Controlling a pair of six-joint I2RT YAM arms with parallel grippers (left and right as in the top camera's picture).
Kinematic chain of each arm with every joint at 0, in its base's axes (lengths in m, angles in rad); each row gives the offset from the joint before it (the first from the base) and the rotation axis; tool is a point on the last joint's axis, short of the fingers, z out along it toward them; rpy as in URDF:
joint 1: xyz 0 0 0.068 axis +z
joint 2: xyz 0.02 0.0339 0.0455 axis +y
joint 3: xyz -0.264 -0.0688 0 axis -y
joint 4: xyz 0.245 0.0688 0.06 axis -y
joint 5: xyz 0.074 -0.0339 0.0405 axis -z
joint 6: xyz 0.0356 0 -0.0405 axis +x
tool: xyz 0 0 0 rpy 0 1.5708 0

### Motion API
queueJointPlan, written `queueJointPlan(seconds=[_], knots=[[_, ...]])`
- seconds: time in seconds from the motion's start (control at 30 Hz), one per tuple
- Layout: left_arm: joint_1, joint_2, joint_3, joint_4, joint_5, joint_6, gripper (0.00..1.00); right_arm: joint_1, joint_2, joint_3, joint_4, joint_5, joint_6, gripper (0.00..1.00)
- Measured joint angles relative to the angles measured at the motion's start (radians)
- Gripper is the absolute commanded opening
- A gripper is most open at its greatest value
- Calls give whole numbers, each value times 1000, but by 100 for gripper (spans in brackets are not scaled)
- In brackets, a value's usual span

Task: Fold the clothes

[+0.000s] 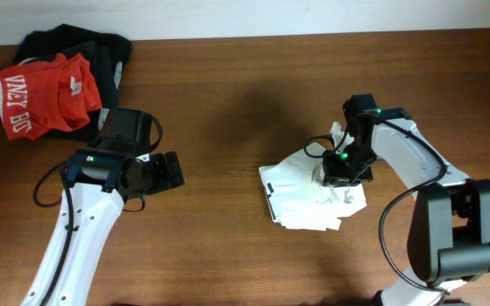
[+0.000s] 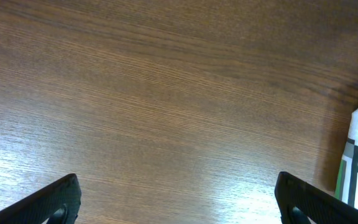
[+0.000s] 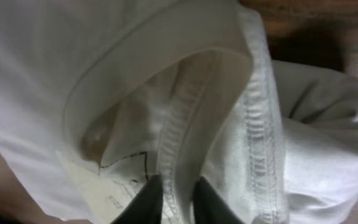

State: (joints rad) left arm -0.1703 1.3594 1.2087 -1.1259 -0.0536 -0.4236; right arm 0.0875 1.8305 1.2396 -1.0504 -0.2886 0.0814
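Centre-right on the worktop (image 1: 228, 110), the T-shirt (image 1: 309, 197) is already a small but rumpled bundle, right jaws nipping its hem, left jaws wide and empty; neatening folds likely remain.

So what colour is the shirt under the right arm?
The T-shirt is white, clearest in the overhead view.

Overhead and right wrist (very close) share T-shirt (image 1: 300, 191).

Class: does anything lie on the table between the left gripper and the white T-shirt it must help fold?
Nothing visible does. Only bare table separates the left gripper from the white T-shirt. The red shirt and black garment lie on the gripper's other side, off that path.
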Motion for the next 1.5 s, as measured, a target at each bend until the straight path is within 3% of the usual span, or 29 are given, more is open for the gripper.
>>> queueJointPlan(seconds=[0.13, 0.27, 0.37, 0.53, 0.67, 0.73, 0.77, 0.8, 0.83, 0.87, 1.03, 1.2, 1.23, 1.27, 1.37, 1.5], knots=[[0, 0, 0, 0, 0, 0, 99, -5, 5, 30, -87, 8, 19, 4], [0, 0, 0, -1, 0, 0, 99, -12, 9, 266, -314, 14, 28, 4], [0, 0, 0, 0, 0, 0, 99, -11, -15, 327, -367, 64, 66, 4], [0, 0, 0, 0, 0, 0, 99, -11, -54, 318, -397, 246, 173, 4], [0, 0, 0, 1, 0, 0, 99, -40, -58, 164, -300, 341, 240, 4], [0, 0, 0, 3, 0, 0, 99, -102, -62, 55, -192, 356, 271, 15], [0, 0, -1, -1, 0, 0, 99, -130, -65, 12, -141, 356, 284, 14], [0, 0, -1, 0, 0, 0, 99, -194, -62, -46, -98, 356, 300, 31], [0, 0, -1, 0, 0, 0, 99, -242, -62, -65, -108, 356, 314, 62], [0, 0, -1, 0, 0, 0, 99, -266, -62, -66, -110, 354, 310, 70], [0, 0, -1, 2, 0, 0, 99, -295, -63, -37, -219, 328, 311, 70], [0, 2, -1, 27, 42, 0, 99, -294, -102, 195, -339, 306, 310, 73], [0, 6, -1, 27, 43, 0, 99, -294, -110, 217, -341, 306, 306, 67], [0, 16, -1, 27, 47, 0, 99, -294, -121, 243, -337, 305, 302, 52], [0, 70, -1, 40, 51, 0, 99, -282, -126, 164, -257, 201, 157, 43], [0, 125, -1, 48, 56, 0, 99, -263, -106, -50, -41, 154, 158, 37]])
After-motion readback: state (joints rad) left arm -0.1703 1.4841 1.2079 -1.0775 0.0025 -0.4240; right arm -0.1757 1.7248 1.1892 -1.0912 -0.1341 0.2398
